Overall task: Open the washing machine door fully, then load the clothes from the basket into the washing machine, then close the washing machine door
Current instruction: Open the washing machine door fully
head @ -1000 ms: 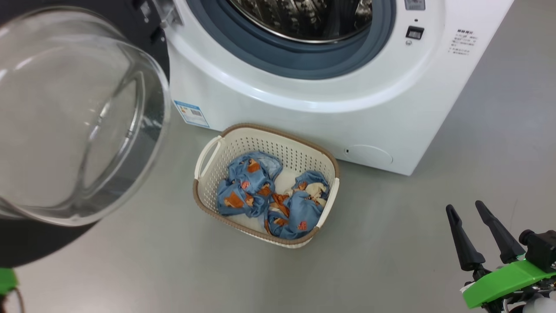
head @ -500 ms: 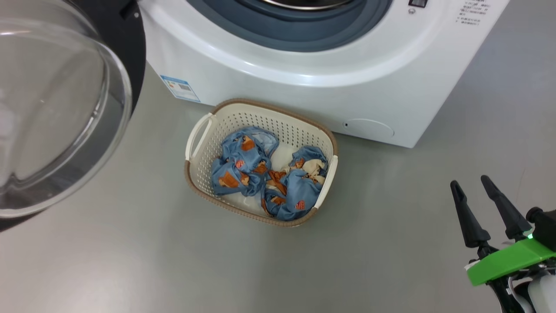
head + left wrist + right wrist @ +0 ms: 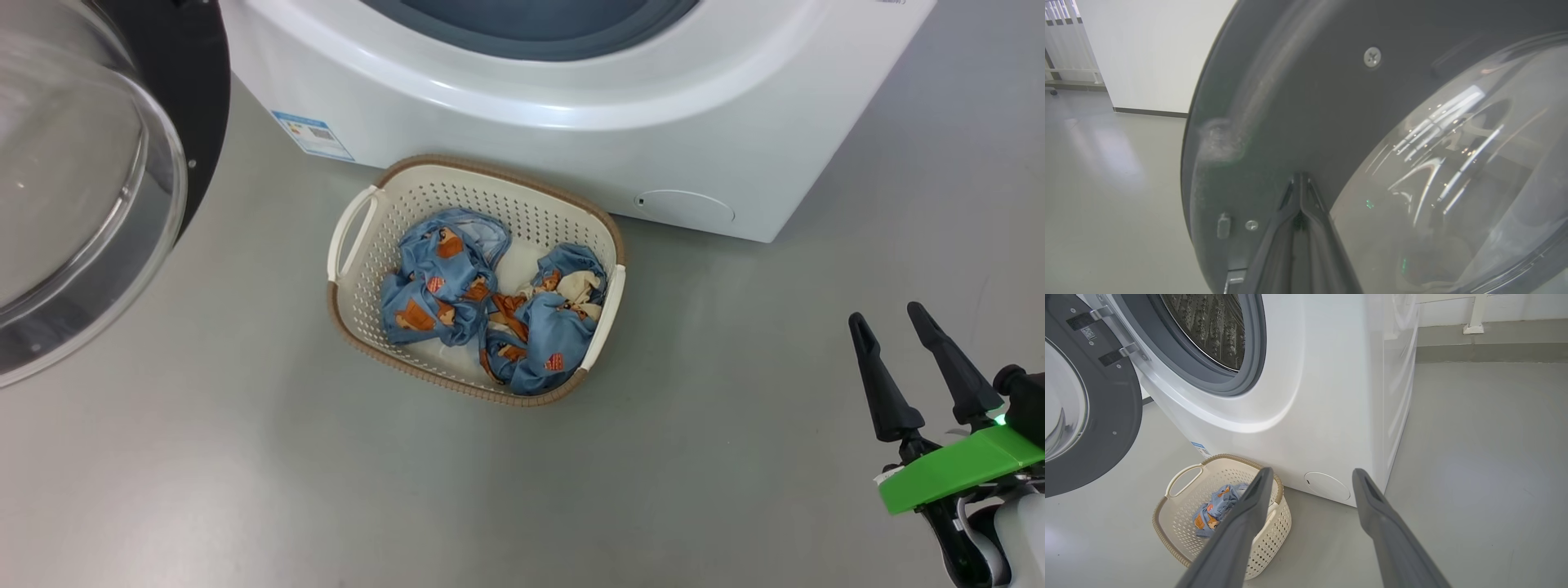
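The left gripper (image 3: 1300,183), jaws pinched together, is seemingly pushing the washing machine door (image 3: 1290,102) back, while the right gripper (image 3: 886,318) is hanging with jaws spread wide, ready for the clothes (image 3: 433,286).

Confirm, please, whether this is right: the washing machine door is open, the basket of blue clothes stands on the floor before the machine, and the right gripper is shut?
The right gripper is not shut but open, its fingers well apart, as the right wrist view shows. The door is open, and the basket of blue clothes stands on the floor before the machine.
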You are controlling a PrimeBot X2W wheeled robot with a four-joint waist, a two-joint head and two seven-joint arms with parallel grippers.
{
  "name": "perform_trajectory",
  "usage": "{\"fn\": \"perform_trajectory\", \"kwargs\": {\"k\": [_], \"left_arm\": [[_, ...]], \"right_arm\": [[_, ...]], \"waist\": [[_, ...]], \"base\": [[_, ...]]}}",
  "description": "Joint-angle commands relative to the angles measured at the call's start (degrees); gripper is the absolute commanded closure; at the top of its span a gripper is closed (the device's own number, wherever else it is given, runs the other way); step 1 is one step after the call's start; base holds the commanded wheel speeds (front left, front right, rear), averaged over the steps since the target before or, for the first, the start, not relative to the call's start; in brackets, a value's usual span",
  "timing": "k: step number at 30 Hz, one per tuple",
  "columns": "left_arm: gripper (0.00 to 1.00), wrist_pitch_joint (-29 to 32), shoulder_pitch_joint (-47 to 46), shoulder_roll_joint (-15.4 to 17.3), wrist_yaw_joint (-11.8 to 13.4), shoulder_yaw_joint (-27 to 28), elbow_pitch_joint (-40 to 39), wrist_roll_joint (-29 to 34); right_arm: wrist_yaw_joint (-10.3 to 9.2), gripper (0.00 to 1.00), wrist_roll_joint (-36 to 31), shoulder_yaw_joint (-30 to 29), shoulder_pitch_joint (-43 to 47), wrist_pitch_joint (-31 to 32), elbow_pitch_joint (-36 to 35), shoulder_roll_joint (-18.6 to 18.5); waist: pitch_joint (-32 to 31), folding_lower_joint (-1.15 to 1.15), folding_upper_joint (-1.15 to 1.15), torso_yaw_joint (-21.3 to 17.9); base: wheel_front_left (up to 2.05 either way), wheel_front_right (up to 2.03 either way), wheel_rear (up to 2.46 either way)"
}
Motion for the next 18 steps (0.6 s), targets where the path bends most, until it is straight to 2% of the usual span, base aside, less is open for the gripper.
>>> {"fn": "perform_trajectory", "kwargs": {"k": [1,9,18], "left_arm": [[1.00,-0.3,-0.4,4.5,-0.1,0.6,-1.0,1.0],[1.00,-0.3,3.5,1.4,-0.1,-1.7,-3.4,2.1],[1.00,-0.3,15.6,-3.2,-0.1,-6.4,-12.0,-2.8]], "right_arm": [[0.09,0.00,-0.7,1.3,0.1,-0.7,-1.1,-0.7],[0.09,0.00,-0.5,1.8,1.7,-0.7,-0.1,0.5],[0.09,0.00,0.1,2.3,4.5,-0.7,0.5,1.9]], "waist": [[-0.5,0.00,0.00,0.0],[-5.1,0.00,0.00,0.1],[-11.4,0.00,0.00,0.6]], "base": [[0.00,0.00,0.00],[0.00,0.00,0.00],[0.00,0.00,0.00]]}}
